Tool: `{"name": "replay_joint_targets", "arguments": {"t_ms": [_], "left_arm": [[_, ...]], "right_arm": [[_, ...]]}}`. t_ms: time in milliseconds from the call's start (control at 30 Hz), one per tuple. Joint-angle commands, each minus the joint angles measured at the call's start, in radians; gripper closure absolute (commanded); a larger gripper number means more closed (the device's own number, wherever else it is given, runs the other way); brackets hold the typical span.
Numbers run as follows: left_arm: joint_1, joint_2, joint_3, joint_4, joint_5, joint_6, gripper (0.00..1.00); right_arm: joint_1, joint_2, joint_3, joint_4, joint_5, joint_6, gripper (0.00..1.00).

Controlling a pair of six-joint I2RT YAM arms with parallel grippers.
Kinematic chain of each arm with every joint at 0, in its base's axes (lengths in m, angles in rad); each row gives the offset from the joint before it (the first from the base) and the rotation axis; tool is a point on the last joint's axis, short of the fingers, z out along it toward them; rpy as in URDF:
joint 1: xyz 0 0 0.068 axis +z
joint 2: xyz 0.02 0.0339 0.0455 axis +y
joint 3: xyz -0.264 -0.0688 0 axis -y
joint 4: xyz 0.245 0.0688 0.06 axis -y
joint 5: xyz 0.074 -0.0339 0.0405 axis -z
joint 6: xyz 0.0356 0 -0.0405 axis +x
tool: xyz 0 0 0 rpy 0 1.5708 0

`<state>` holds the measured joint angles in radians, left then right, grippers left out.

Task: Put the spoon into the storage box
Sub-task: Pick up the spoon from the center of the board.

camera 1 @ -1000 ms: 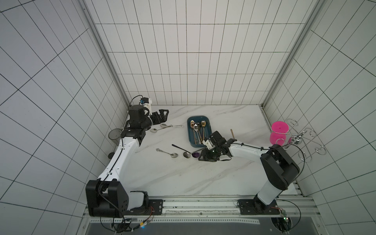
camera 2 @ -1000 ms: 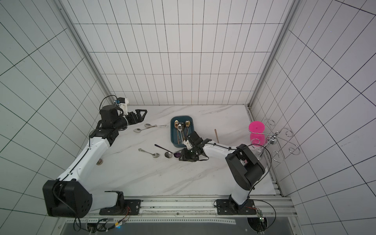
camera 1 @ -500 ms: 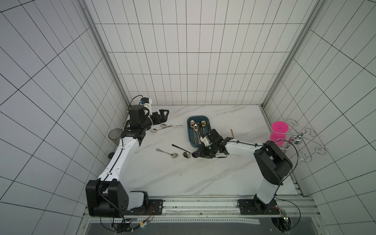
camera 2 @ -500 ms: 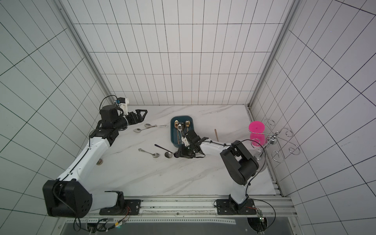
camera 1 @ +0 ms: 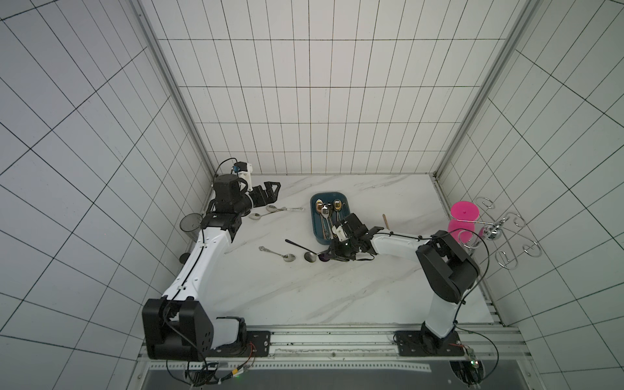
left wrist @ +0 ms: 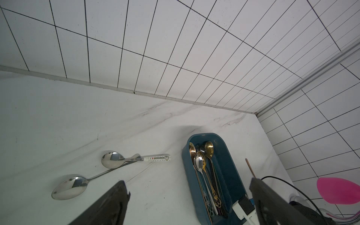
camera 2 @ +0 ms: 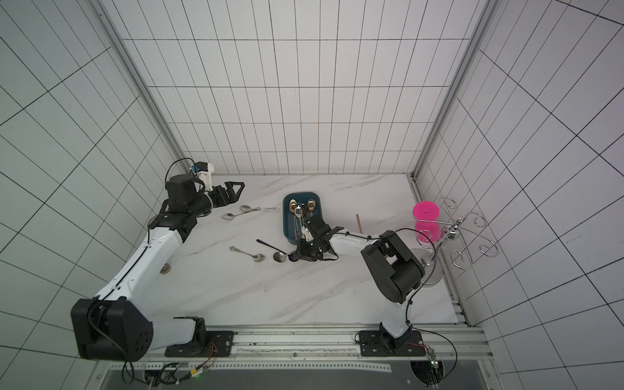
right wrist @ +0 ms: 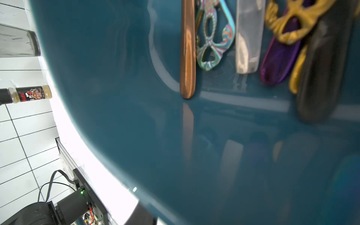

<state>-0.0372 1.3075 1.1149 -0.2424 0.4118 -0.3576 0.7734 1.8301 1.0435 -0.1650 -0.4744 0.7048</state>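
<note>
Right gripper (camera 1: 333,257) at purple spoon (camera 1: 323,258) — jaws hidden, unclear; left gripper (left wrist: 188,182) spread wide.

Teal-blue storage box (camera 1: 313,221), bright pink cup (camera 1: 465,213), white marble table (camera 1: 287,297) with grey veins.

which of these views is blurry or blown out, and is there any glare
Right wrist view: pressed close to the box, soft in places, its glossy wall mirrors the copper-coloured handle, and a white strip beside it is blown out. Left wrist view: sharp, the lettering on the spoon reads clearly. Both top views: even light, no glare.
</note>
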Motion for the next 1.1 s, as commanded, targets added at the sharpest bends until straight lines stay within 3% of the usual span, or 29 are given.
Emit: {"name": "replay_joint_targets", "arguments": {"t_ms": [0, 333, 767, 1067], "left_arm": [[0.004, -0.016, -0.012, 0.034, 0.003, 0.001, 0.01], [0.011, -0.016, -0.011, 0.030, 0.007, -0.005, 0.01], [0.019, -0.011, 0.001, 0.020, 0.027, 0.036, 0.01], [0.018, -0.005, 0.034, -0.020, 0.121, 0.124, 0.03]], "right_arm": [[-0.005, 0.017, 0.016, -0.002, 0.018, 0.017, 0.75], [-0.022, -0.052, -0.001, -0.069, 0.075, 0.014, 1.00], [-0.064, -0.199, 0.050, -0.467, 0.115, -0.147, 1.00], [-0.089, -0.130, 0.317, -0.925, 0.288, -0.370, 1.00]]}}
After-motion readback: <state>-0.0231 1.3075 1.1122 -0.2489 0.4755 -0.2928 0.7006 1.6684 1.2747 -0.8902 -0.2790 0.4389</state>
